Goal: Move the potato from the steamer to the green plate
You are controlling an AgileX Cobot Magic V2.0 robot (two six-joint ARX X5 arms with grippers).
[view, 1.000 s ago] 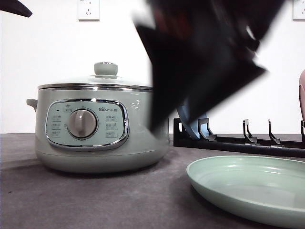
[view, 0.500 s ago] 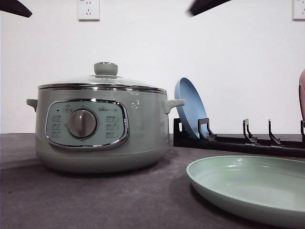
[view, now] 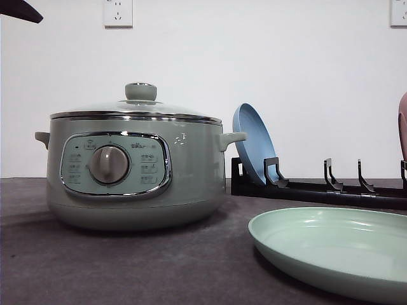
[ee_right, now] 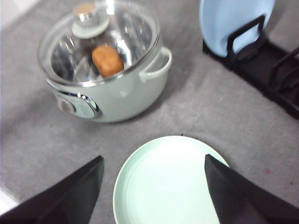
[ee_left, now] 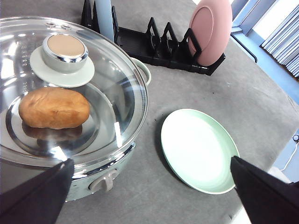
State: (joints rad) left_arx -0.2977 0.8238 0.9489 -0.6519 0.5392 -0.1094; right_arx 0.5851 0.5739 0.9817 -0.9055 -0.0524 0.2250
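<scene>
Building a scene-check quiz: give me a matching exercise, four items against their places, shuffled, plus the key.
Items:
1. potato
2. green plate
3. blue plate
4. pink plate

Places:
A. flat on the table, nothing on it
B. upright in the rack's end slot nearest the steamer
C. inside the steamer under the glass lid
D. upright at the rack's far end

Pairs: 1-C, 2-A, 3-B, 4-D

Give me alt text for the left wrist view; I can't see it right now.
A potato lies inside the steamer, seen through its closed glass lid, with the left gripper open above. The empty green plate lies flat on the grey table beside the steamer, apart from it. Beyond them a black rack holds a pink plate upright.
</scene>
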